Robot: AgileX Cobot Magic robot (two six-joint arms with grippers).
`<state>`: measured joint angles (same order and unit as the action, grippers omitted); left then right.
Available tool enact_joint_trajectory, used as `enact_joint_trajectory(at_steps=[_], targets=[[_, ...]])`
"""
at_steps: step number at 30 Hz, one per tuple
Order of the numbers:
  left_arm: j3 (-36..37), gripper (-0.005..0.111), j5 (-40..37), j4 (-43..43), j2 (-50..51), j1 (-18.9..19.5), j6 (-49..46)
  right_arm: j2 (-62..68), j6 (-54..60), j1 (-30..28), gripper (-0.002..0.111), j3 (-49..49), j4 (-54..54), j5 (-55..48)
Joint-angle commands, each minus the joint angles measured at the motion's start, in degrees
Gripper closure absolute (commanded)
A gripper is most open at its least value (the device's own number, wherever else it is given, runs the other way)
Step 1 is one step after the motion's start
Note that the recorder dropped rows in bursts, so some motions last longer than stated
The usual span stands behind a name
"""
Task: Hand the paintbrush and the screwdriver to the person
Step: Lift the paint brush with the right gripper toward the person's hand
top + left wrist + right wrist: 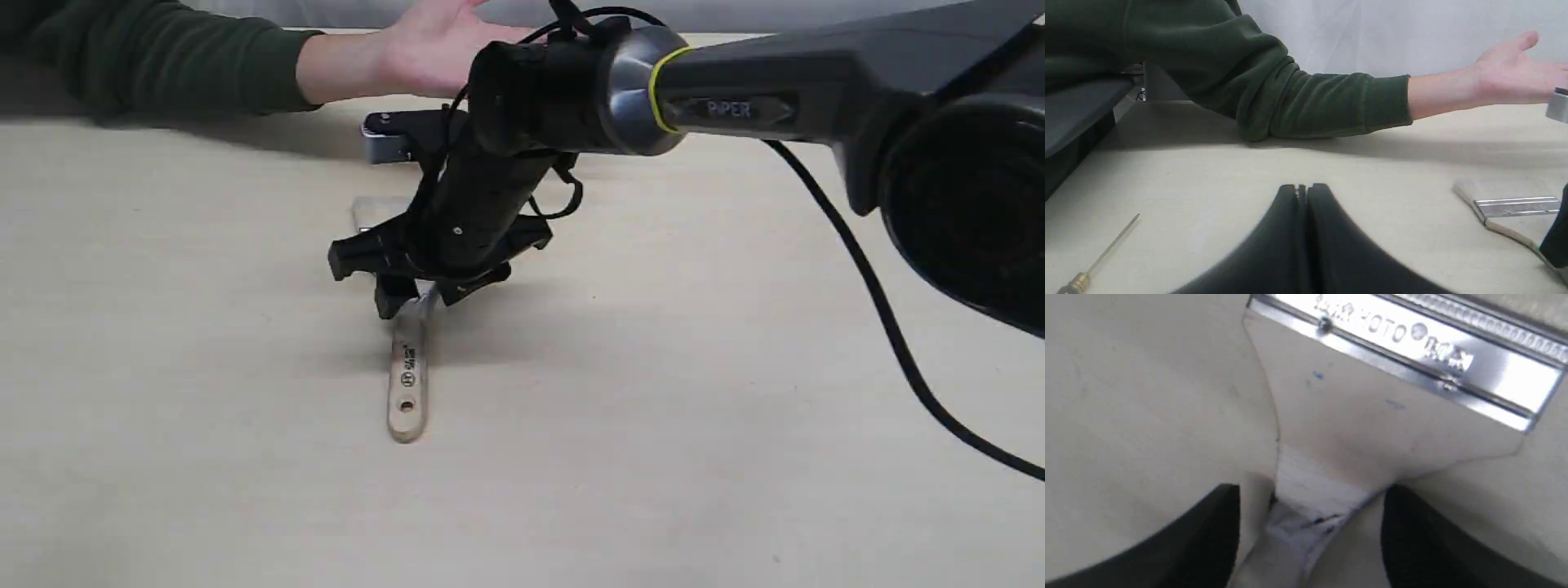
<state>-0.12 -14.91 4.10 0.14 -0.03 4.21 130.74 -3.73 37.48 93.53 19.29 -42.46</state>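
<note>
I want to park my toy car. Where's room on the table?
In the exterior view, bare patches: left of the paintbrush, in front of the sleeve; the near table past the handle's end; right of the paintbrush, up to the cable. Crowded: the middle, where the right gripper straddles the paintbrush, and the back by the hand.

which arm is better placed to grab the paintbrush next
Right: the right tool is open and straddles the paintbrush handle. The left tool is shut and apart from it.
</note>
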Motion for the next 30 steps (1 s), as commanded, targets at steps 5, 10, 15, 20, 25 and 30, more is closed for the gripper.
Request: enact_joint_trajectory(at_steps=[5, 10, 15, 20, 25, 30], targets=[[0.12, 0.107, 0.55, -0.18, -0.14, -0.37, 0.12, 6.38, -9.84, 1.30, 0.060, 3.15, -14.73, -7.74], [0.12, 0.107, 0.55, -0.18, -0.14, -0.37, 0.12, 6.50, -9.84, 1.30, 0.061, 2.93, -15.90, -8.79], [0.12, 0.107, 0.67, -0.04, -0.14, -0.37, 0.12, 6.50, -9.46, 1.30, 0.063, 2.93, -17.93, -11.23], [0.12, 0.107, 0.67, -0.04, -0.14, -0.37, 0.12, 6.50, -7.02, 1.30, 0.073, 2.93, -19.70, -14.06], [0.12, 0.107, 0.67, -0.04, -0.14, -0.37, 0.12, 6.50, -4.27, 1.30, 0.072, 2.93, -16.53, -13.99], [0.12, 0.107, 0.67, -0.04, -0.14, -0.37, 0.12, 6.50, -4.27, 1.30, 0.077, 2.93, -19.29, -14.66]])
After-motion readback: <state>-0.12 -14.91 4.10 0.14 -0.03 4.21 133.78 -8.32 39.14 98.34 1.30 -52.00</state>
